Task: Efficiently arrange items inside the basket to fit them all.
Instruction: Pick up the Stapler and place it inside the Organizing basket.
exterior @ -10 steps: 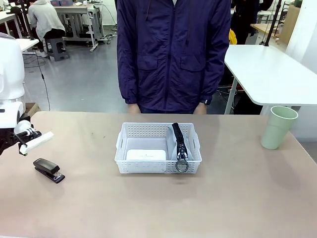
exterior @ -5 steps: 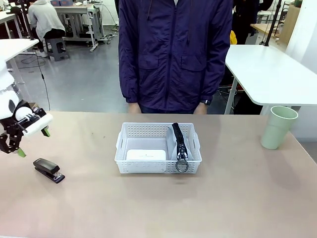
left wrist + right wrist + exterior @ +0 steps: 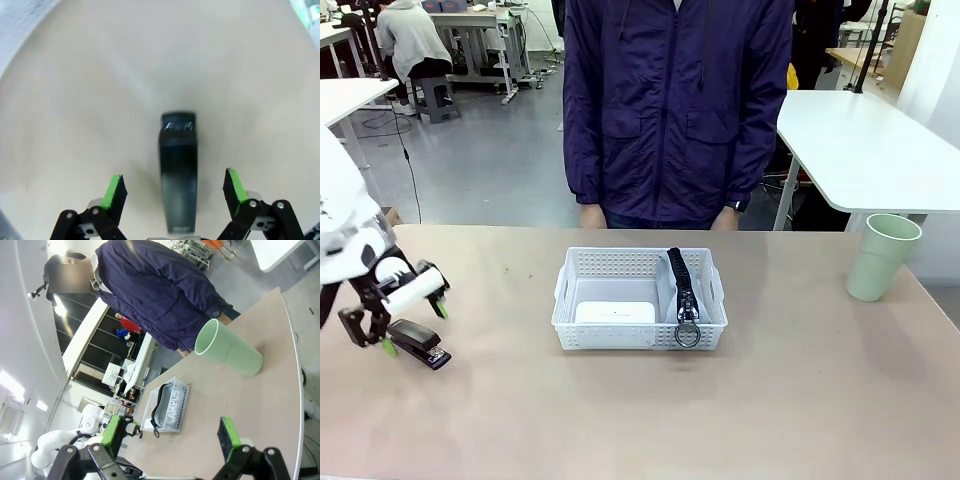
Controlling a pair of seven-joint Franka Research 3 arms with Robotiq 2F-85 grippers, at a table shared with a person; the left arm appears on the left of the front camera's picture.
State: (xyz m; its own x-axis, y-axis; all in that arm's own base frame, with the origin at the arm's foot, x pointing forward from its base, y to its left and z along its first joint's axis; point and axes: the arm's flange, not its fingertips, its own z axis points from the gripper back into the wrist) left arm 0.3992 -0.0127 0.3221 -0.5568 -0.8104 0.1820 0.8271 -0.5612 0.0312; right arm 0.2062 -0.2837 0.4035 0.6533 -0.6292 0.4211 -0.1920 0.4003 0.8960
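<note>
I have the left gripper [image 3: 175,186] wide open and empty, with the black stapler [image 3: 178,165] lying on the table between its fingers, seemingly untouched through the blur.

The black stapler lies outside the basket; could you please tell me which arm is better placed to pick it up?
Left, probably: the left claw, open, hovers above the stapler, which lies between its fingers in the left wrist view; the right claw is by the cup.

You are working in a lab: bare grey floor [image 3: 490,160], white rectangular side table [image 3: 860,130], and a seated person [image 3: 408,40] at a cluttered metal-framed workbench [image 3: 470,22].
</note>
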